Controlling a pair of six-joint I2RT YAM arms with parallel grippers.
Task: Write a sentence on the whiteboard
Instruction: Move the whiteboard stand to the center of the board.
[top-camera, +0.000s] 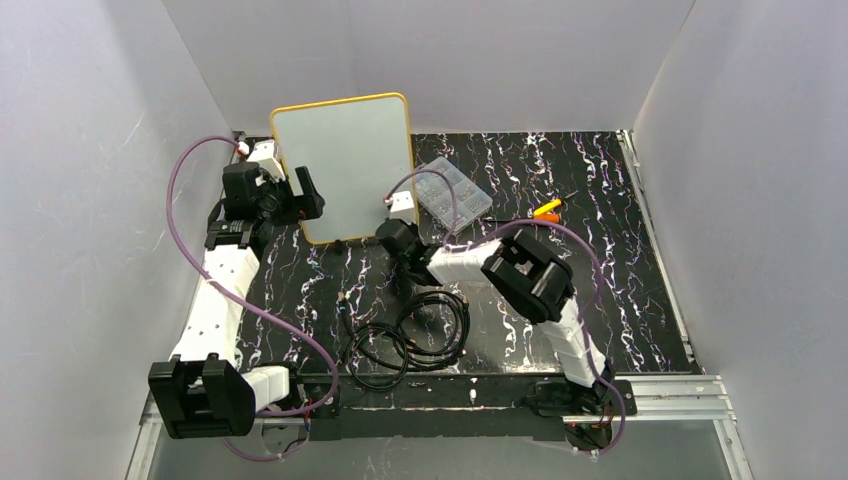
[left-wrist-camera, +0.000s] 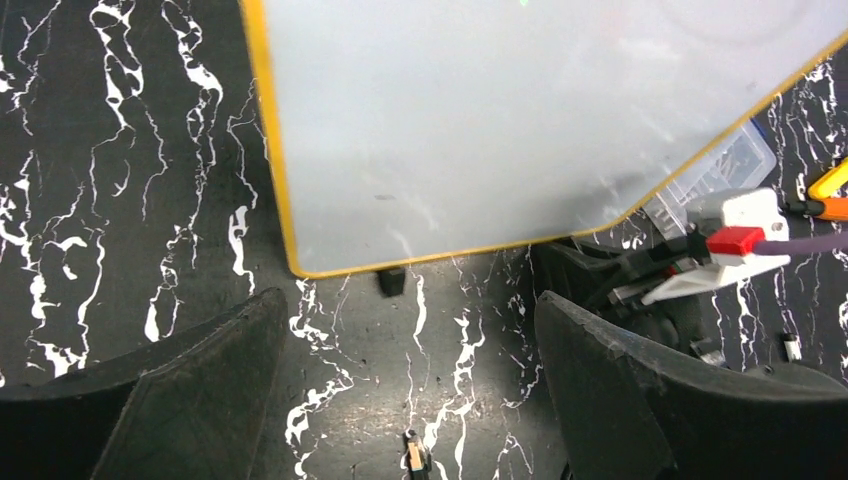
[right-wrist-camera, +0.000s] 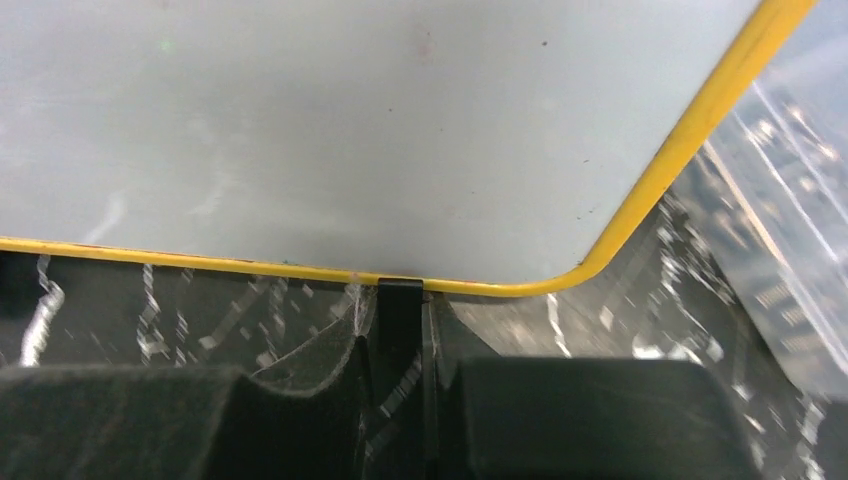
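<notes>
Top external: large flat white rectangular whiteboard (top-camera: 345, 165) w/ thin yellow-orange frame sits upper left of centre on black marbled table (top-camera: 620, 290). By its corner, left gripper (left-wrist-camera: 410, 330) gapes wide, empty. Opposite, right gripper (right-wrist-camera: 400, 360) is pinched onto board's small black foot (right-wrist-camera: 400, 300).

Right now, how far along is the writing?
Done: nothing; the whiteboard is blank. In hand: the right gripper looks shut on the board's black foot; the left gripper hangs open by its lower edge, empty. Left: the whole sentence, and neither gripper holds a pen yet.
</notes>
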